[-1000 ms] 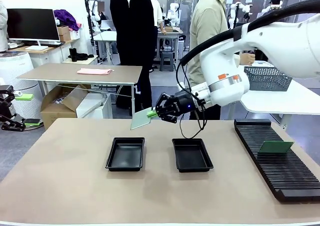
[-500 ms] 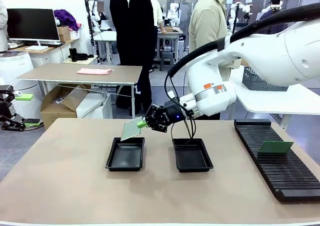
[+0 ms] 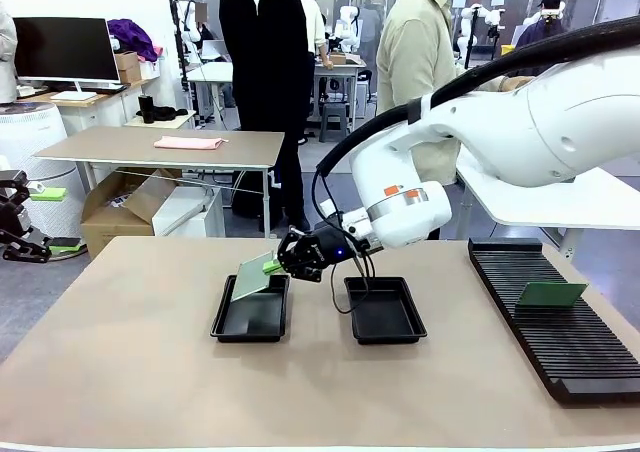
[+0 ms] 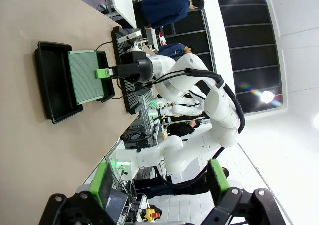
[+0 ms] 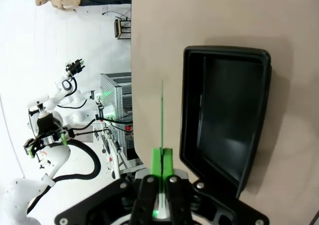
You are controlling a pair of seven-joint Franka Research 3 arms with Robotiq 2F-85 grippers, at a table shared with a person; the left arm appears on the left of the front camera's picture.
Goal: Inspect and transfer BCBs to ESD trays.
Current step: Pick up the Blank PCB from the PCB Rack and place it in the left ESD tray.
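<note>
The left gripper (image 4: 159, 185) stands wide apart with nothing in it, well away from the left tray (image 3: 251, 309). Tilted over that tray's far end hangs a thin, flat green board (image 3: 250, 278). The right gripper (image 3: 274, 265) pinches its upper edge between its pads (image 5: 156, 161). A second tray (image 3: 384, 310) lies just right of the left tray. Well right, a second board (image 3: 550, 293) rests on the rack (image 3: 570, 347).

R pincer (image 3: 272, 265) w/ board (image 3: 249, 277) moved down-left — now over left tray (image 3: 248, 318).
</note>
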